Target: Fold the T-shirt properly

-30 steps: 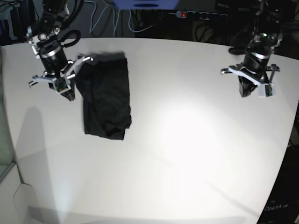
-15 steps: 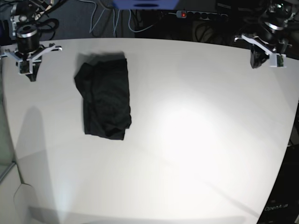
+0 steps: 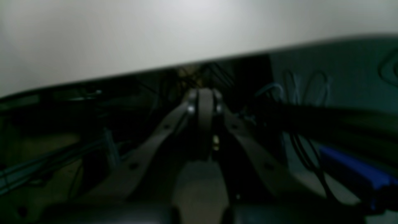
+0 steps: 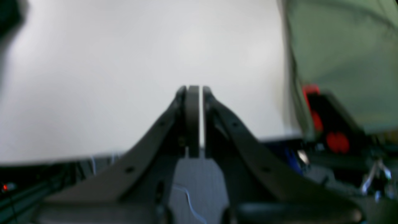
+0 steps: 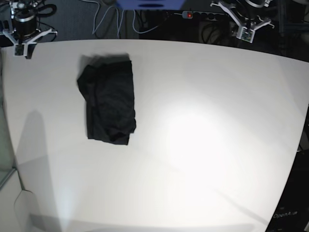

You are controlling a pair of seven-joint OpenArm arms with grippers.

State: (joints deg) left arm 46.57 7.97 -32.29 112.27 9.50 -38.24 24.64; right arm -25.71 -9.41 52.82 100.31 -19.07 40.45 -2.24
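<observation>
Two hands, left (image 5: 245, 35) at upper right and right (image 5: 22, 48) at upper left, closed and empty; folded T-shirt (image 5: 109, 100) lies on tabletop (image 5: 203, 145), left of centre.

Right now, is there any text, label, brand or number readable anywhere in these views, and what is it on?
"OpenArm": small pale lettering on the dark panel at the base view's lower right corner; the last letters are too small to confirm.
T-shirt: plain black, no print.
Both wrist views: blurred, no text readable.
</observation>
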